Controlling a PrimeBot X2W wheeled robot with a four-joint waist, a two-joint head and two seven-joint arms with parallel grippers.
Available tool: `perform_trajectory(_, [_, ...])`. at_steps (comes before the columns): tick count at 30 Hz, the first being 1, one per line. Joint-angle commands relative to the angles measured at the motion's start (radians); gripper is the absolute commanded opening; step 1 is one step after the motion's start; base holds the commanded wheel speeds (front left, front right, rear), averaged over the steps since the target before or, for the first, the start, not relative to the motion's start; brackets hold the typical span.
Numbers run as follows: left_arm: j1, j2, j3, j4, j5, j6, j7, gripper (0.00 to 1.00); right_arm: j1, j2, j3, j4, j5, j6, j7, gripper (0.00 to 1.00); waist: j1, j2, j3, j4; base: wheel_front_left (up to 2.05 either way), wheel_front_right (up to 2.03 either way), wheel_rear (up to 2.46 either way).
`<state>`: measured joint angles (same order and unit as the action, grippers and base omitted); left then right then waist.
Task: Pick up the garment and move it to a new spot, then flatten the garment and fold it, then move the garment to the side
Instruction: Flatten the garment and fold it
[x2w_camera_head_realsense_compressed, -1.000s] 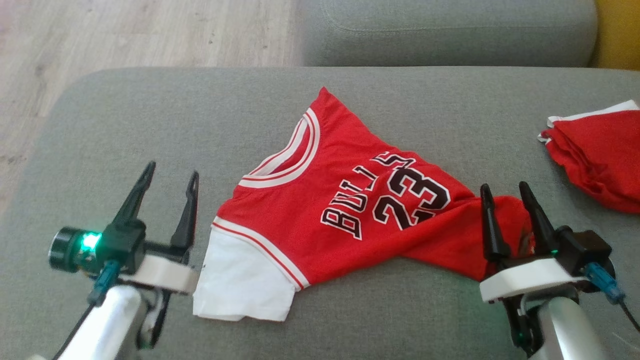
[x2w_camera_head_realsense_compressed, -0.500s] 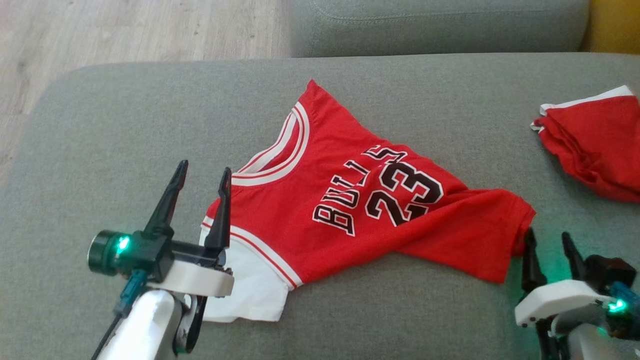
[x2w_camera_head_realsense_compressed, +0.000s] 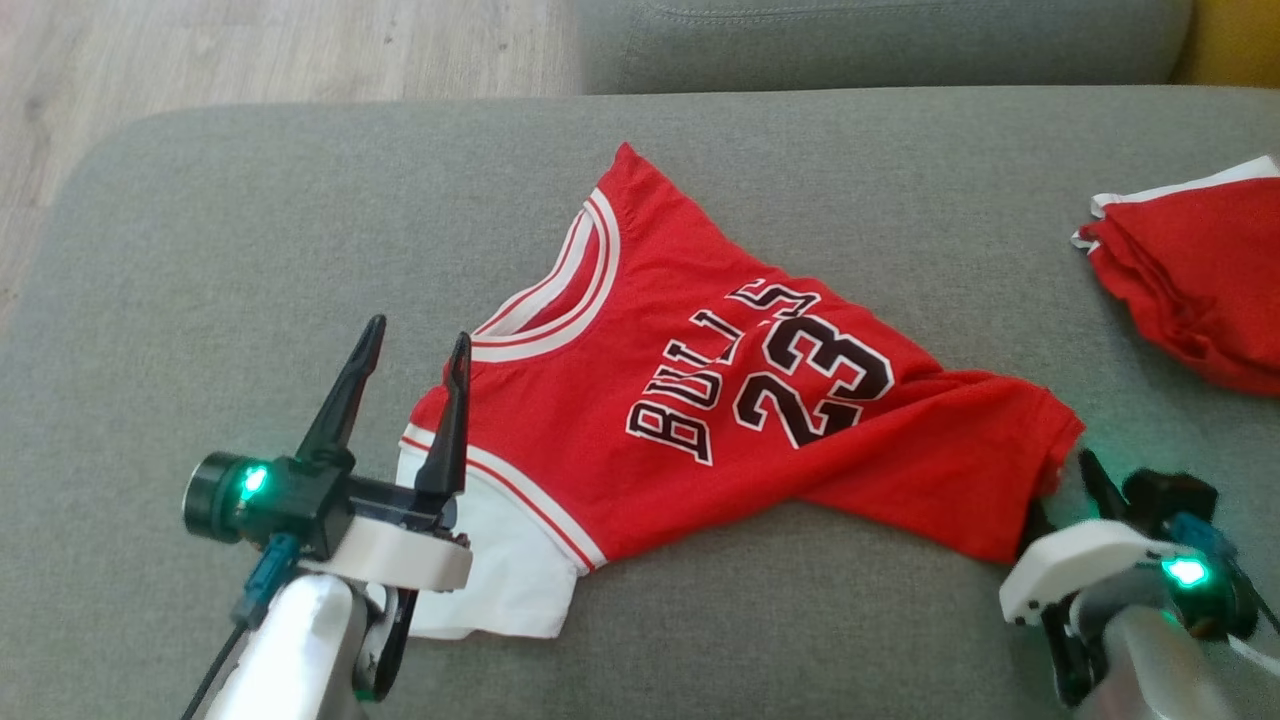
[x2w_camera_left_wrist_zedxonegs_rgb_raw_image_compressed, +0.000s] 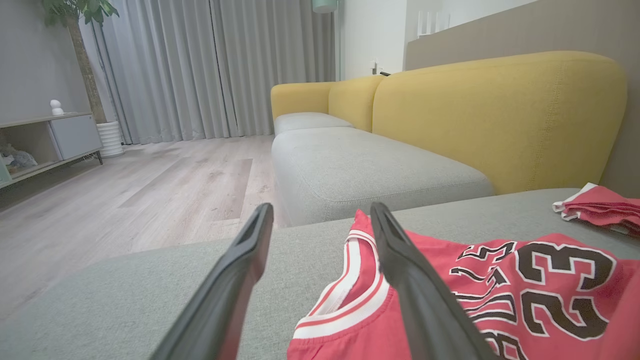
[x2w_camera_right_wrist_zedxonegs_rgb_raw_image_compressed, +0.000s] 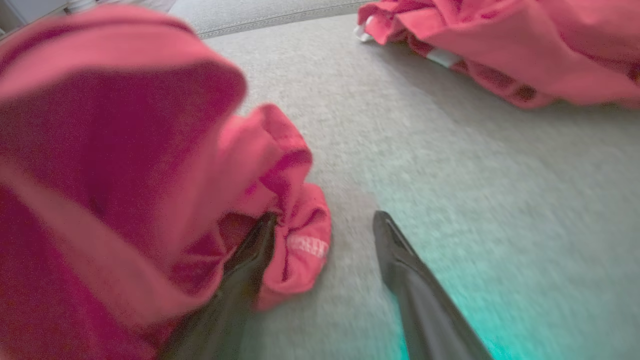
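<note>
Flattening the jersey (x2w_camera_head_realsense_compressed: 600, 400) needs the left tool (x2w_camera_head_realsense_compressed: 418, 330) and right tool (x2w_camera_right_wrist_zedxonegs_rgb_raw_image_compressed: 325, 216), both spread apart, pinching opposite ends and pulling outward.

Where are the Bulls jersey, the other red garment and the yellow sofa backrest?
Bulls jersey (x2w_camera_head_realsense_compressed: 815, 375), head view, chest at the number 23.
other red garment (x2w_camera_head_realsense_compressed: 1200, 290), head view, middle of its red top layer.
yellow sofa backrest (x2w_camera_left_wrist_zedxonegs_rgb_raw_image_compressed: 500, 115), left wrist view, centre of its front face.

left tool (x2w_camera_head_realsense_compressed: 418, 332): black tapered fingers (x2w_camera_head_realsense_compressed: 345, 400) | white wrist collar (x2w_camera_head_realsense_compressed: 385, 562) | green LED (x2w_camera_head_realsense_compressed: 252, 480) | silver forearm (x2w_camera_head_realsense_compressed: 290, 650)
</note>
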<state>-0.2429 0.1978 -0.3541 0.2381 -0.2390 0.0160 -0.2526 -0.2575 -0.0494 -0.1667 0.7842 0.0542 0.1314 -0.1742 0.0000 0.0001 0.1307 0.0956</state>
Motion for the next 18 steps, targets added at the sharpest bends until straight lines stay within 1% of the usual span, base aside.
perform_trajectory(1, [-0.037,0.003,0.046,-0.025,0.01,-0.01,-0.009,1.0,-0.023,-0.001,0.038,0.008,-0.024,-0.001,0.017,0.0,0.0,-0.0001,0.003,0.003,0.0,0.0,0.0])
perform_trajectory(5, [-0.039,-0.006,0.056,-0.018,0.021,-0.02,-0.009,1.0,-0.044,-0.001,0.01,0.003,-0.069,-0.001,0.008,0.0,0.0,-0.0001,0.004,0.006,0.0,0.0,0.0])
perform_trajectory(8, [-0.038,-0.017,0.066,-0.01,0.029,-0.029,-0.009,1.0,-0.071,-0.001,-0.031,-0.03,-0.137,-0.001,0.003,0.0,0.0,-0.0001,-0.001,0.009,0.0,0.0,0.0])
perform_trajectory(11, [-0.035,-0.03,0.072,-0.004,0.037,-0.039,-0.009,1.0,-0.108,-0.001,-0.072,-0.089,-0.208,-0.001,0.016,0.0,0.0,-0.0001,-0.009,0.016,0.0,0.0,0.0])
perform_trajectory(15, [-0.036,-0.053,0.077,0.0,0.047,-0.053,-0.009,1.0,-0.169,-0.001,-0.1,-0.181,-0.288,-0.001,0.063,0.0,0.0,-0.0001,-0.013,0.03,0.0,0.0,0.0])
perform_trajectory(18, [-0.047,-0.077,0.078,0.002,0.058,-0.066,-0.009,1.0,-0.239,-0.015,-0.077,-0.259,-0.368,-0.001,0.117,0.0,0.0,-0.0001,-0.001,0.051,0.0,0.0,0.0])
